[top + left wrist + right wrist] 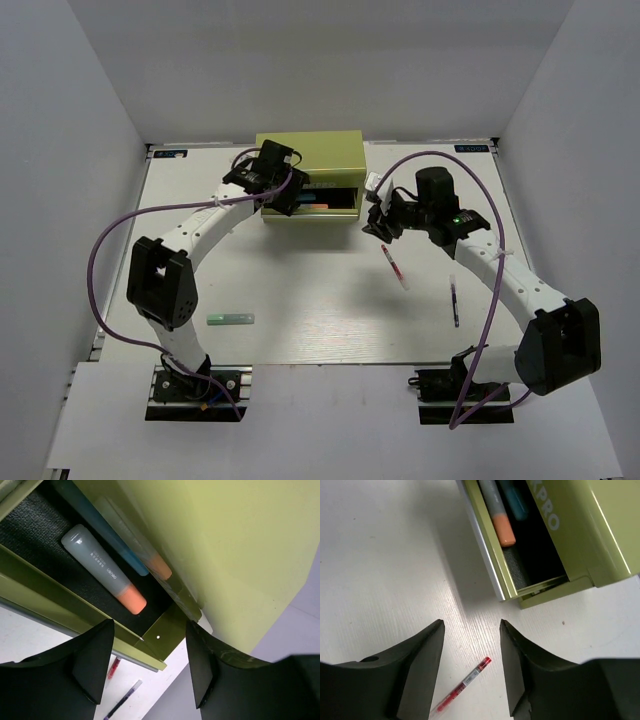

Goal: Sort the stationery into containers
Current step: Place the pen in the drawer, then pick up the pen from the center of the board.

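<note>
Left jaws, right jaws spread, empty | orange/grey marker, blue marker in tool chest drawer, far | I see red-white pen, dark blue pen, green marker loose on desk.

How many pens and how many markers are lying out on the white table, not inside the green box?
Markers: 1, the pale green marker
Pens: 2, the red-white pen and the dark blue pen
Total: 3
</note>
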`<state>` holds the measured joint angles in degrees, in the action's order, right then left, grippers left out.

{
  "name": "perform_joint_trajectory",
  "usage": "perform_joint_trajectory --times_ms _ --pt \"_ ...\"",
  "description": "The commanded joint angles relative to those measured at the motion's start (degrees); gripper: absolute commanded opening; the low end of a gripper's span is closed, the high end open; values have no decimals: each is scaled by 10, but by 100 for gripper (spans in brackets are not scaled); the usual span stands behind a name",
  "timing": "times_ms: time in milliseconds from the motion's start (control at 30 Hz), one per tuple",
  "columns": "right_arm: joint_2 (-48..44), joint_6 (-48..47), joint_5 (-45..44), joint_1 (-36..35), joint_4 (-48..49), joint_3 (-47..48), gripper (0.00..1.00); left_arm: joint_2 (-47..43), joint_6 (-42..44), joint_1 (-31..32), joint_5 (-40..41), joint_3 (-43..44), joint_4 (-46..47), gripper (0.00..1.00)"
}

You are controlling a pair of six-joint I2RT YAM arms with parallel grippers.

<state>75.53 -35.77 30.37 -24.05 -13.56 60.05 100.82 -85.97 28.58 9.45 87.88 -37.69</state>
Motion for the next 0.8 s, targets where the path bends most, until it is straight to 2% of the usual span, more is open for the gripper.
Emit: perform_joint_trajectory --times_ms 0,33,133,167,233,267,300,333,367,433,467,500,533,600,633,667,733,767 --pt "-1 -25 54 1 -26 9 55 -35 -4 4 3 5 2 69" --pt "1 -41 96 1 -34 17 55 -47 -4 4 -2 -4 8 69" --pt "12 -110 144 -6 -81 25 57 -82 18 4 -2 -21 18 66" --pt "20 -150 198 -7 -111 26 57 -92 36 4 -7 -29 24 62" --pt "44 -208 237 -24 -134 32 57 -112 114 4 -8 -36 24 56" --pt "54 -219 246 -31 -139 41 55 -125 150 4 -8 -43 24 48" --pt "63 -226 245 -48 -145 43 53 -152 216 4 -1 -63 30 11" --pt "91 -232 239 -63 -153 44 44 -167 245 4 0 -75 36 0" --pt "102 -236 226 -99 -140 46 39 -181 266 -2 0 -88 36 0" --pt "143 -228 197 -128 -118 44 34 -232 308 -8 8 -123 29 0" --pt "153 -222 165 -175 -110 44 34 -249 317 -8 30 -130 29 2" --pt "174 -198 153 -189 -101 45 34 -267 329 -8 36 -135 36 12" --pt "199 -159 144 -228 -60 50 40 -297 358 -8 36 -141 45 41" --pt "240 -101 99 -252 -30 75 44 -316 382 -8 53 -130 51 65" --pt "254 -85 91 -270 -27 101 47 -322 406 -8 53 -123 60 82" --pt "299 -46 73 -289 -25 132 51 -322 415 -8 60 -113 60 87" --pt "325 -29 38 -316 -18 170 56 -322 433 -8 60 -90 60 88" --pt "341 -17 29 -321 -9 181 60 -322 440 -8 60 -84 53 92"
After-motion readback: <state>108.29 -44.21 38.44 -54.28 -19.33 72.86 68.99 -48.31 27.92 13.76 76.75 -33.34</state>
